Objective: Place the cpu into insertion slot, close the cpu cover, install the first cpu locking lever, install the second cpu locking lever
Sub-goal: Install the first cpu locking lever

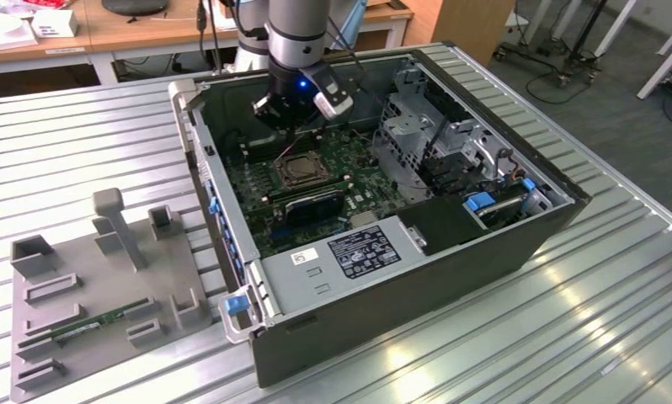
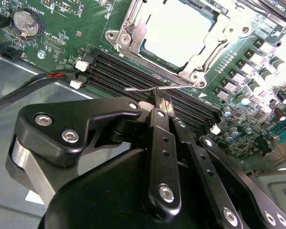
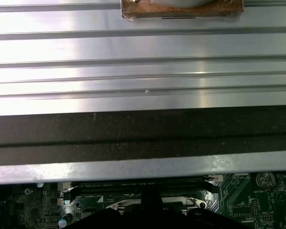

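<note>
The gripper [image 1: 295, 114] hangs low inside the open computer case [image 1: 449, 252], just above the green circuit board [image 2: 52, 52]. In the second wrist view its two black fingers are drawn close together with almost no gap, and a thin wire locking lever [image 2: 138, 88] crosses right at the tips of the gripper [image 2: 161, 100]. The gripper is closed but not pinching that wire. The chip [image 2: 181, 31] lies just beyond the gripper's tips, its pale metal face flat inside the socket [image 1: 299, 171]. The cover [image 2: 133, 33] is folded down around the chip as a silvery frame, so seating the chip and closing the cover look done. The lever stands raised from a corner of the socket, above the long black memory slots [image 2: 114, 71] that lie between gripper and socket. Pushing the wire near its middle, with the fingers set across it, probably gives enough purchase to swing it down against its spring. A red-and-black cable [image 2: 33, 83] trails off to one side of the gripper, clear of the fingers. A round coin battery [image 2: 26, 21] sits farther out on the board. The case itself rests on the ribbed metal desk [image 1: 605, 320].
</note>
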You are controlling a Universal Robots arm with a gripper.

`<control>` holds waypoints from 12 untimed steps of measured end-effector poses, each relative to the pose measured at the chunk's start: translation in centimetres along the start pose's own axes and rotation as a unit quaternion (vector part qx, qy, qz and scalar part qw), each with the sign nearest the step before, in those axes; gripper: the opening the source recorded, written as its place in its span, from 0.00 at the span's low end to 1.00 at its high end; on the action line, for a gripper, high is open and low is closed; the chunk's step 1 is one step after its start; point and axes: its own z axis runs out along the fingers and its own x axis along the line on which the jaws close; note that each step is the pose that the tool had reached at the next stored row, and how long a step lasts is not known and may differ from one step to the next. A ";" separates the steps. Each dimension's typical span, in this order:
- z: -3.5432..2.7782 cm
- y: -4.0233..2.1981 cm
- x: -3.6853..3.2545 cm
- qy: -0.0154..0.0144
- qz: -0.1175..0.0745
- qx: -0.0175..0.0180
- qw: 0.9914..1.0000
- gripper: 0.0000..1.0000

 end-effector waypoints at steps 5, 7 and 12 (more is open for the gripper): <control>0.14 -0.02 -0.14 0.000 0.000 0.000 1.000 0.11; 0.20 -0.02 -0.19 0.000 0.000 0.000 1.000 0.11; 0.25 -0.03 -0.25 0.000 0.000 0.000 1.000 0.11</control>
